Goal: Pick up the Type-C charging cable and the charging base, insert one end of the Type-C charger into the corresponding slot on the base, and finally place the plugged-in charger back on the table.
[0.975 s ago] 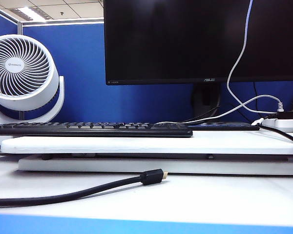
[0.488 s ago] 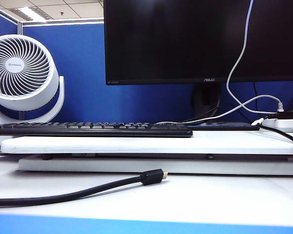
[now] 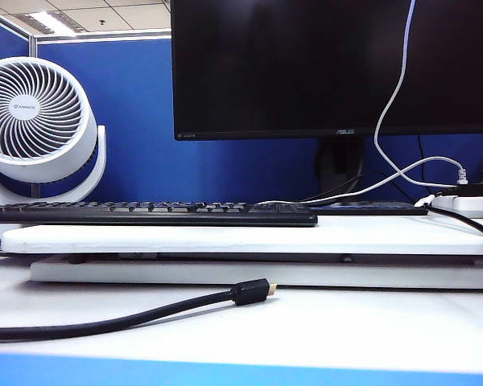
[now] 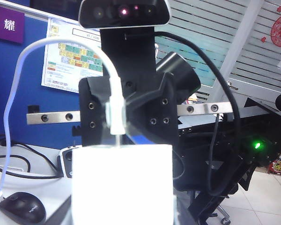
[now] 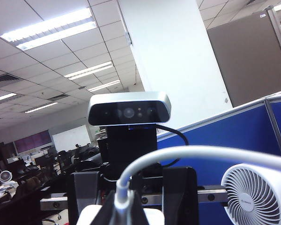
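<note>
Above the table (image 3: 370,330) and outside the exterior view, the left gripper (image 4: 124,185) grasps the charging base (image 4: 122,183), while the right gripper (image 5: 124,213) stays clenched on the Type-C charging cable (image 5: 187,153).

Location: open-plan office. Indicators: blue partition panel (image 3: 225,169) behind the counter (image 3: 346,330); monitor (image 3: 306,64), keyboard (image 3: 145,213) and desk fan (image 3: 36,121) along its rear edge; grid ceiling with fluorescent light panels (image 5: 51,30); window blinds (image 4: 215,28).
</note>
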`<state>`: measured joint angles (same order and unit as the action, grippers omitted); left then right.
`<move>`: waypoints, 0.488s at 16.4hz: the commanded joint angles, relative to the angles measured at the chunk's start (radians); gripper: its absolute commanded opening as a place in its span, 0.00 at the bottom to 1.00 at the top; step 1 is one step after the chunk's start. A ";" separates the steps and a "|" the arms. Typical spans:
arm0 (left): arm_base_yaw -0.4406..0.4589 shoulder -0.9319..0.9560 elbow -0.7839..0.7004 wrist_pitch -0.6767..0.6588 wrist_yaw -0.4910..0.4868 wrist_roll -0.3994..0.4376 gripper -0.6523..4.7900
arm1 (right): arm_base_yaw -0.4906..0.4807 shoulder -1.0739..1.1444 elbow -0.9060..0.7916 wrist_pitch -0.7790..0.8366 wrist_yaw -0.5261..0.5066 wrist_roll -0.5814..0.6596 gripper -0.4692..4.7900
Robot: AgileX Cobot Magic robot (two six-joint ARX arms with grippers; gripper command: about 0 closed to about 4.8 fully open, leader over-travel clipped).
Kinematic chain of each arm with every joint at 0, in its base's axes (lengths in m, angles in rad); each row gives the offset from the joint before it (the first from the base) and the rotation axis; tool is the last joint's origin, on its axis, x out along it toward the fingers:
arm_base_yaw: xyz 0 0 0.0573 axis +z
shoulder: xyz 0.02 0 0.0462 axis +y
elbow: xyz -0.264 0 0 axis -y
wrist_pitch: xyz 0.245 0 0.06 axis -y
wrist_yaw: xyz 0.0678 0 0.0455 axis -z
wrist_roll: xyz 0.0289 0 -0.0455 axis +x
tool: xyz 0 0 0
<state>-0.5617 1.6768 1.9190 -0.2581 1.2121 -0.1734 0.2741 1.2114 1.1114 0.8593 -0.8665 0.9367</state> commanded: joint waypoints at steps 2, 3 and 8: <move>-0.001 -0.007 0.006 0.037 0.000 -0.003 0.32 | 0.002 -0.005 0.003 0.005 0.001 -0.025 0.08; -0.001 -0.008 0.006 0.039 0.000 -0.003 0.32 | 0.002 -0.005 0.003 0.005 0.008 -0.026 0.08; -0.001 -0.008 0.007 0.095 0.002 -0.046 0.32 | 0.002 -0.004 0.003 0.004 0.019 -0.029 0.08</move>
<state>-0.5617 1.6768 1.9186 -0.1997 1.2106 -0.2150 0.2741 1.2110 1.1114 0.8600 -0.8383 0.9115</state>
